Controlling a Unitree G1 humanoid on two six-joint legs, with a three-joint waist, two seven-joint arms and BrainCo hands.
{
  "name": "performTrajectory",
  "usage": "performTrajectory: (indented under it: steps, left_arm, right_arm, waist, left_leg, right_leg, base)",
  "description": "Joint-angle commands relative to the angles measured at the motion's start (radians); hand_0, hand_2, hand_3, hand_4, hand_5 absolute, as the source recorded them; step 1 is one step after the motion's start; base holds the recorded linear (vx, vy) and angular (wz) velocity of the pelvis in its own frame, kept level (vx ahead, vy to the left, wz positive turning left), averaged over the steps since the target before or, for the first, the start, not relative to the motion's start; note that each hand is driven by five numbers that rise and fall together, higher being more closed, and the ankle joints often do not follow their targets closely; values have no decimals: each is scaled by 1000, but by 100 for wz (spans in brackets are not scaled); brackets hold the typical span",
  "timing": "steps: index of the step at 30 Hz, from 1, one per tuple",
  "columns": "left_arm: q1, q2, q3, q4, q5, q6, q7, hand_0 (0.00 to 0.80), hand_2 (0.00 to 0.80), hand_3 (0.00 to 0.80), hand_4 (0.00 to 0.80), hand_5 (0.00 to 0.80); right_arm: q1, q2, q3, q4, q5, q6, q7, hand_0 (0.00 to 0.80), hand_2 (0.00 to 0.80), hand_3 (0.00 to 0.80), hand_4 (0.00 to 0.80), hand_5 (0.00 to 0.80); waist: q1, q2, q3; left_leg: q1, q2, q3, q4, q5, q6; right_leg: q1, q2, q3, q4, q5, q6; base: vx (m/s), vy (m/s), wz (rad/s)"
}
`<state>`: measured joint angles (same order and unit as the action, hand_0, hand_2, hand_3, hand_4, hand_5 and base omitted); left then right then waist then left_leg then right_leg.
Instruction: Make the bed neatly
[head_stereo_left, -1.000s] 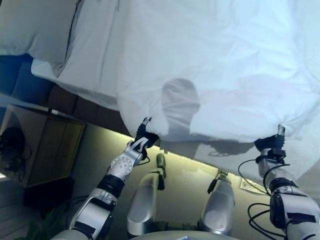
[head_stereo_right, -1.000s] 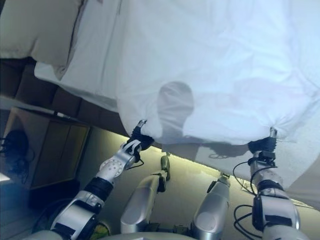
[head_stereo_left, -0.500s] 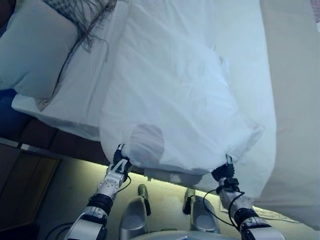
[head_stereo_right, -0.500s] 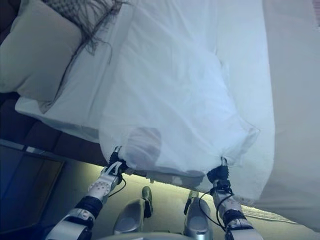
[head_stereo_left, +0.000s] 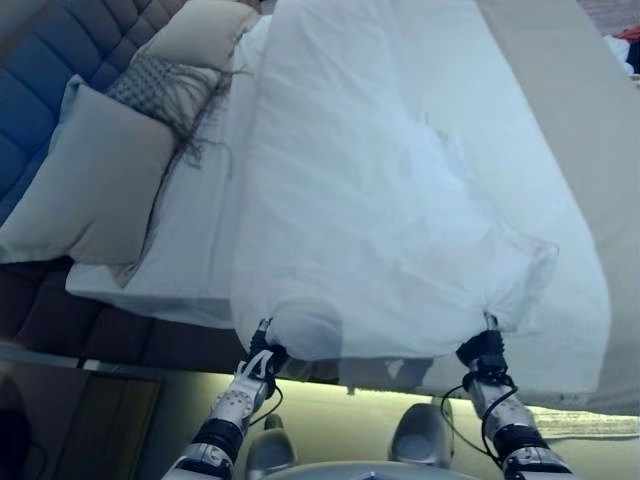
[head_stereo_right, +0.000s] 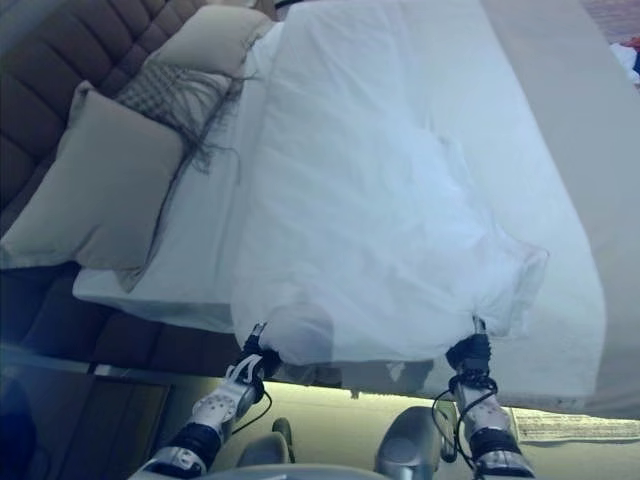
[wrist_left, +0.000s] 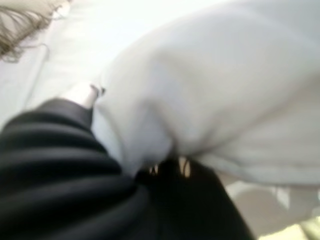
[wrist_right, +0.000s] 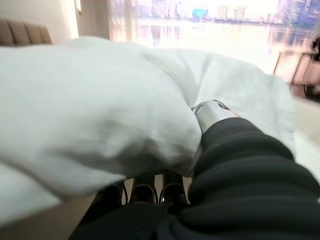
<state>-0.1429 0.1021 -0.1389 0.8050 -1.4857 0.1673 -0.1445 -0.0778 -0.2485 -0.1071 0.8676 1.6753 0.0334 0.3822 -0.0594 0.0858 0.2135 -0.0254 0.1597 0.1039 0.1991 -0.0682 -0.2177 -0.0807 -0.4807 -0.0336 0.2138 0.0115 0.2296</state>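
Left hand (head_stereo_left: 262, 358): at the near left corner of the duvet, fingers curled round a bunch of the white cloth; in its own wrist view the fabric swells out just past the dark ribbed cover.

Right hand (head_stereo_left: 483, 352): at the near right corner of the duvet, clenched on a gathered fold of cloth; in its own wrist view the dark-tipped fingers (wrist_right: 144, 193) sit under the bunched fabric and the thumb lies against it.

Duvet (head_stereo_left: 380, 200): white and crumpled, stretched between the two hands along its near edge and running away over the bed toward the far end; its near edge overhangs the near side of the mattress, and the near right corner flares into a loose flap just beside the right hand.

Sheet (head_stereo_left: 200, 240): white, showing left of the duvet and again in a strip to its right, covering the mattress.

Near pillow (head_stereo_left: 95, 185): pale beige, at the left, lying on the sheet and leaning toward the headboard.

Patterned cushion (head_stereo_left: 160, 85): grey weave with dark fringe, just beyond the near pillow; its fringe trails onto the sheet.

Far pillow (head_stereo_left: 205, 32): pale beige, beyond the patterned cushion, touching the duvet's left edge.

Headboard (head_stereo_left: 40, 60): blue and quilted, along the left side.

Beige cover (head_stereo_left: 580, 120): a plain band to the right of the sheet.

Floor (head_stereo_left: 350, 400): pale surface below the near edge of the bed.
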Motion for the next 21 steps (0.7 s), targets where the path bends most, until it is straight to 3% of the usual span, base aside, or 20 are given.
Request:
performTrajectory:
  steps: [1,2,4,5,6,9,11,15,18,21]
  left_arm:
    - [-26,33,26,-77,53,35,1,800,800,800,800,800]
    - [-22,59,32,-85,82,41,0,800,800,800,800,800]
    - [-2,94,46,-114,104,40,25,800,800,800,800,800]
    - [-2,113,50,-109,107,39,23,800,800,800,800,800]
    - [-19,124,61,-89,120,37,15,800,800,800,800,800]
    - [-61,122,55,-62,138,17,19,800,800,800,800,800]
    - [-74,118,39,-77,141,14,34,800,800,800,800,800]
    - [-64,86,5,-111,64,-13,-12,800,800,800,800,800]
    - [-71,58,-18,-92,0,-28,-32,800,800,800,800,800]
    - [-31,40,-13,-91,5,-29,-37,800,800,800,800,800]
  right_arm:
    - [-41,-25,-26,-81,-36,-21,18,800,800,800,800,800]
    - [-33,-5,-29,-87,-44,-12,19,800,800,800,800,800]
    - [-4,26,-2,-127,-39,-9,5,800,800,800,800,800]
    - [24,46,22,-153,-26,-16,-1,800,800,800,800,800]
    - [47,62,35,-151,-14,-6,16,800,800,800,800,800]
    - [66,75,66,-104,20,10,62,800,800,800,800,800]
    - [67,87,85,-92,41,1,73,800,800,800,800,800]
    - [11,63,148,-123,92,-56,50,800,800,800,800,800]
    - [-39,42,161,-120,100,-64,39,800,800,800,800,800]
    - [-28,39,149,-131,69,-52,27,800,800,800,800,800]
  waist:
    - [5,29,-45]
    - [17,17,-44]
    - [20,-4,-42]
    - [17,-15,-48]
    - [18,-26,-60]
    - [30,-46,-68]
    - [54,-58,-63]
    - [67,-42,-7]
    - [55,-33,19]
    - [49,-26,4]
  left_leg:
    - [-34,71,-72,60,41,31]
    - [-18,52,-51,49,24,53]
    - [-11,19,-32,34,25,87]
    - [-21,-1,-31,28,30,106]
    - [-36,-18,-14,20,42,125]
    - [-62,-33,0,18,63,140]
    - [-86,-29,-12,21,84,125]
    - [-165,-22,-47,8,160,89]
    - [-206,49,-57,36,244,44]
    - [-170,135,-96,10,304,15]
  right_leg:
    - [14,-28,-1,-93,189,32]
    - [-8,-51,-42,-80,232,32]
    - [-57,-17,-24,-8,226,32]
    - [-68,32,-19,48,169,32]
    - [-76,91,-49,98,115,22]
    - [-89,227,-127,165,11,-22]
    - [-73,264,-177,114,-10,-56]
    - [-72,320,-169,10,22,-93]
    - [-68,327,-163,-30,35,-111]
    - [-52,320,-139,-28,25,-110]
  base:
    - [-20,156,-7]
    - [-75,202,-17]
    - [-112,184,-27]
    - [-135,197,-22]
    - [-151,199,-19]
    - [-118,36,-18]
    - [-123,-140,18]
    - [-304,-26,75]
    - [-201,113,14]
    - [87,235,3]
